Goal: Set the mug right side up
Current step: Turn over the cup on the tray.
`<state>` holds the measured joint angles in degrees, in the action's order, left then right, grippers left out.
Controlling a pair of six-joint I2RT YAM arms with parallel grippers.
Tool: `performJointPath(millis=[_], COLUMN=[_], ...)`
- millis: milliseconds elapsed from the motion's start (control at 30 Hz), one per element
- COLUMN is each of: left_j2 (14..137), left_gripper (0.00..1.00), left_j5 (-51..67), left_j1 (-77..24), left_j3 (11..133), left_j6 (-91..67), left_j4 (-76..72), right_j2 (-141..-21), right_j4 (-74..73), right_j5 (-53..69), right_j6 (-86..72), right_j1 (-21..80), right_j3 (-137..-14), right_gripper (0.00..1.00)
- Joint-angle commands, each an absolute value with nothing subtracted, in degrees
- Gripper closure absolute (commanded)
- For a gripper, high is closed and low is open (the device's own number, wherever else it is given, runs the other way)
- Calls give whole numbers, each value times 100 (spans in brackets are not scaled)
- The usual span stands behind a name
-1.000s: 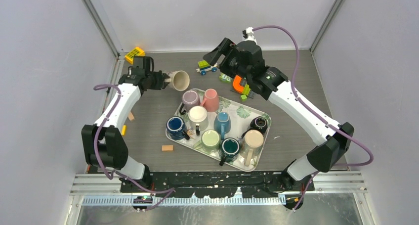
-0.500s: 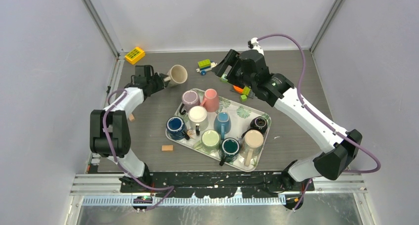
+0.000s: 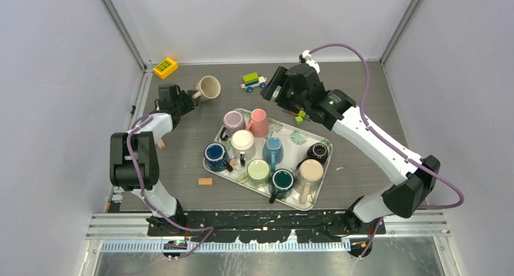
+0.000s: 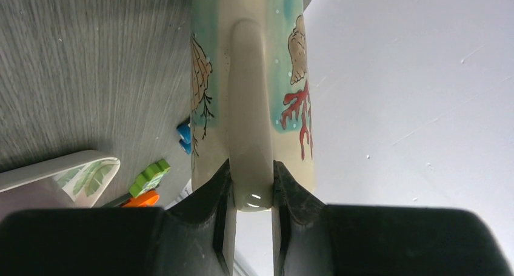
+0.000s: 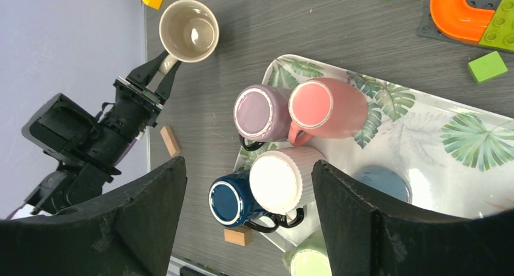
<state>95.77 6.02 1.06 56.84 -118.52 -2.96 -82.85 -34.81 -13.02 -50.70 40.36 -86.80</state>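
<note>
A cream mug (image 3: 208, 88) painted with shells and red coral (image 4: 242, 76) is held tilted, its mouth only partly up, at the back left of the table; I cannot tell whether its base touches the table. My left gripper (image 3: 189, 97) (image 4: 251, 170) is shut on the mug's handle, one finger on each side. The right wrist view shows the mug's empty inside (image 5: 189, 30) with the left gripper (image 5: 160, 68) just below it. My right gripper (image 3: 273, 85) (image 5: 245, 164) hangs open high above the tray, holding nothing.
A leaf-patterned tray (image 3: 298, 136) (image 5: 436, 142) carries several mugs, most bottom up. A yellow brick (image 3: 165, 67), a toy car (image 3: 253, 80), an orange arch (image 5: 460, 9) and a green brick (image 5: 488, 67) lie along the back. Small wooden blocks (image 3: 205, 181) (image 3: 160, 144) lie left of the tray.
The left arm has lowered the mug and turned it somewhat, its mouth still tipped sideways. The right arm has shifted slightly, its jaws still open.
</note>
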Motion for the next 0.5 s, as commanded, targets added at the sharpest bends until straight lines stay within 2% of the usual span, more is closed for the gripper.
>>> performJointPath(millis=[0,200,467], left_j2=[9274,8935,8584], left_gripper=[100,100,100], left_j5=[870,1050,1707], left_j1=[184,183,132], left_j3=[5972,6276,6815], left_j6=[-14437,-14142,-13690], left_j4=[-963,-183,1188], right_j2=[-8517,-9022,-9349], right_j4=[-3364,-3319,-3031], right_j5=[-1469,-913,-539], right_j6=[-4831,-3987,-3404], right_j1=[4137,4133,4131], right_j3=[-9011,-9308,-9426], right_gripper=[20,17,7])
